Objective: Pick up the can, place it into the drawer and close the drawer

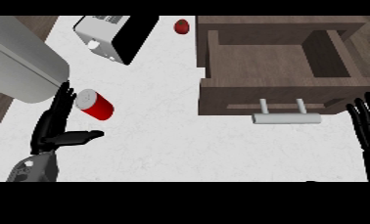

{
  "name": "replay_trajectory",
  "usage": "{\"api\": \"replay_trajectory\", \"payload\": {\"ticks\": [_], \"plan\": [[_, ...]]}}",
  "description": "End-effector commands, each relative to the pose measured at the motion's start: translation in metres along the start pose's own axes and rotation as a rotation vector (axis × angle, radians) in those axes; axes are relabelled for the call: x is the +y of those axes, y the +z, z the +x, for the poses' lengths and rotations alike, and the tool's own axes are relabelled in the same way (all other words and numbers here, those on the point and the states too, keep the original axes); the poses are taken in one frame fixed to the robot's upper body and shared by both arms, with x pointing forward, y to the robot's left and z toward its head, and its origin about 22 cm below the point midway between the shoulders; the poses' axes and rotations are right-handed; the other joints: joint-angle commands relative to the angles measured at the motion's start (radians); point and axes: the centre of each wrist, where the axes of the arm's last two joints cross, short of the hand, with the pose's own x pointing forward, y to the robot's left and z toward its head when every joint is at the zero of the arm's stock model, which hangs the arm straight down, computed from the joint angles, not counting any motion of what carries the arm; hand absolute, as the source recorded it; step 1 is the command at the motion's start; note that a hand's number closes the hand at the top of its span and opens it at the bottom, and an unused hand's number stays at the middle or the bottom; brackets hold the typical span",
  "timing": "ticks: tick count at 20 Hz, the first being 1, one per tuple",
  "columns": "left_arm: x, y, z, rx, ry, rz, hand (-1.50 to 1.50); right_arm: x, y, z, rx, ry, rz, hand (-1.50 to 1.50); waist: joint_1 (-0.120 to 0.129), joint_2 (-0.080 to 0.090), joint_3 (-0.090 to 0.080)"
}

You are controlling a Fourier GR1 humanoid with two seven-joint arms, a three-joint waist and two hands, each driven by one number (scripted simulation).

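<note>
Head view: my left robot hand [52,125] is hovering with fingers straight, thumb splayed, holding nothing, just beside the red can [96,104], which is standing upright on the white tabletop [180,140]. Can is looking light, rigid, smooth, likely to roll if tipped; I'm judging a wrap around its mid-body best. Drawer [274,78] is standing open, well apart. My right robot hand [359,123] is resting at the edge, fingers straight.
</note>
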Motion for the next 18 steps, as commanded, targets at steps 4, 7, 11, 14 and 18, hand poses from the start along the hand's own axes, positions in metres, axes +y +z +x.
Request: {"api": "replay_trajectory", "payload": {"ticks": [4, 7, 11, 14, 18], "plan": [[0.007, -0.001, -0.017, 0.044, 0.010, 0.007, -1.50, 0.004, -0.005, -0.007, -0.002, -0.020, -0.003, -1.50, 0.000, 0.000, 0.000], [-0.005, -0.001, -0.009, 0.000, 0.019, -0.001, -1.50, 0.009, 0.008, 0.009, -0.004, 0.007, -0.015, -1.50, 0.002, -0.001, 0.000], [-0.007, -0.016, -0.018, 0.014, 0.024, 0.006, -1.50, 0.002, -0.004, 0.008, 0.001, -0.003, -0.001, -1.50, -0.001, 0.000, 0.000], [-0.005, -0.018, -0.016, 0.018, 0.023, 0.004, -1.50, 0.003, 0.011, 0.008, 0.000, 0.000, -0.010, -1.50, -0.001, 0.000, 0.000], [-0.005, -0.021, -0.017, 0.006, 0.020, 0.011, -1.50, 0.011, 0.008, 0.008, -0.004, -0.013, -0.019, -1.50, -0.001, 0.000, 0.000]]}}
